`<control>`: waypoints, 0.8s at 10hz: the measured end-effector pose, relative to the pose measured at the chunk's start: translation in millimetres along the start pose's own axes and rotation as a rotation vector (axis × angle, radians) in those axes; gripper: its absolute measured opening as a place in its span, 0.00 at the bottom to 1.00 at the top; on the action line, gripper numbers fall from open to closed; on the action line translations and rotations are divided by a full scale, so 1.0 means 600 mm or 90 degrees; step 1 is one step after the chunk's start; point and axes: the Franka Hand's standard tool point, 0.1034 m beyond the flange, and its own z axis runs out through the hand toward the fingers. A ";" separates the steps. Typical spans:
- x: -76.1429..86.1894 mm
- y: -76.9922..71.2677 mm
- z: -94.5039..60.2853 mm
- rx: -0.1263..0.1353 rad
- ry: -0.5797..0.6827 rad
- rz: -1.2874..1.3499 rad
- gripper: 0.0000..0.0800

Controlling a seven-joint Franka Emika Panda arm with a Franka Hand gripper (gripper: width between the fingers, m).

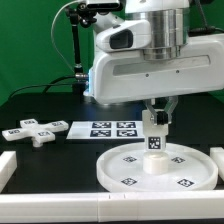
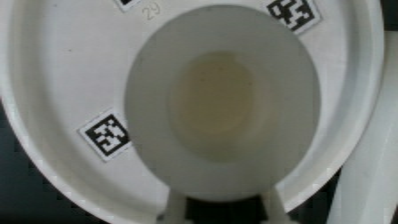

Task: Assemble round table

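Now, near the bench's front edge, my gripper [image 1: 155, 128] is clamping the cylinder leg [image 1: 155, 147] upright on the round disc [image 1: 120, 166]; any tilting would be spoiling its seating.

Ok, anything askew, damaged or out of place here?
Nothing stands out. The leg stands upright at the middle of the round disc, and the cross-shaped base piece lies flat on the table, apart from it.
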 end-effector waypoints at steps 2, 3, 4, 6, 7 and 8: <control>0.000 0.000 0.000 0.000 0.000 0.000 0.00; 0.000 0.000 0.000 -0.001 0.001 -0.007 0.13; -0.001 0.001 0.002 -0.002 0.005 -0.022 0.13; -0.004 0.001 0.003 -0.002 0.005 -0.031 0.59; -0.004 0.000 0.003 -0.002 0.005 -0.032 0.59; -0.006 0.000 0.005 -0.002 0.004 -0.034 0.76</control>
